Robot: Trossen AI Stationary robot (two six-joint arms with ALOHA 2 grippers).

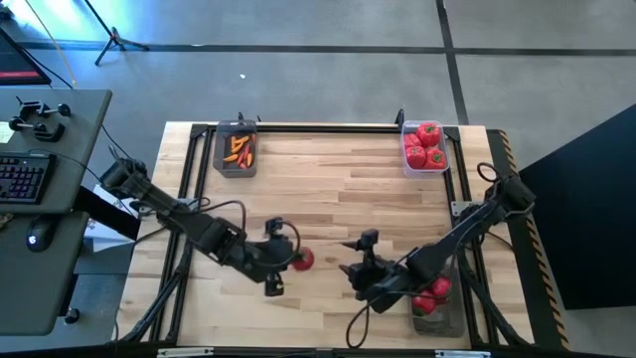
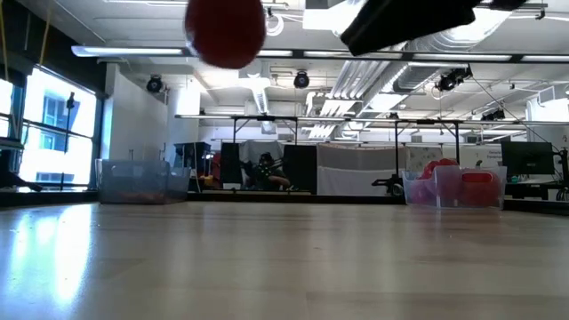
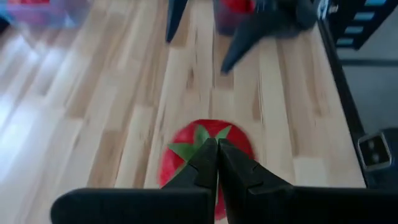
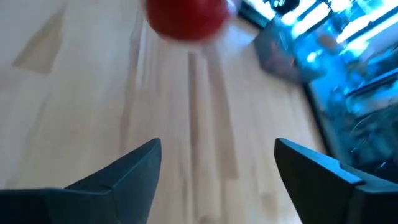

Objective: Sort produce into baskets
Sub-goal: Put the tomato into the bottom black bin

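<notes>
My left gripper (image 1: 295,261) is shut on a glossy red tomato (image 3: 205,155) with a green top, near the middle of the table's near half. In the low view the tomato (image 2: 225,31) hangs well above the table. My right gripper (image 1: 356,270) is open and empty a short way to the tomato's right, and its wrist view shows the tomato (image 4: 186,15) ahead of its spread fingers. A tub with orange and red chili peppers stands far left. A tub of red tomatoes (image 1: 424,147) stands far right. A third tub with red pieces (image 1: 434,298) stands near right, under my right arm. My left gripper pinches the tomato's green top (image 3: 200,135) between its two fingers (image 3: 239,168). The fingers come from above, slanting toward the table's right. The tomato hangs below the fingertips, green top up, lifted clear of the table.
A black frame runs along the table's far edge (image 1: 328,127). A desk with a keyboard (image 1: 25,179) stands left of the table. Bare wood lies between the far tubs (image 1: 328,169).
</notes>
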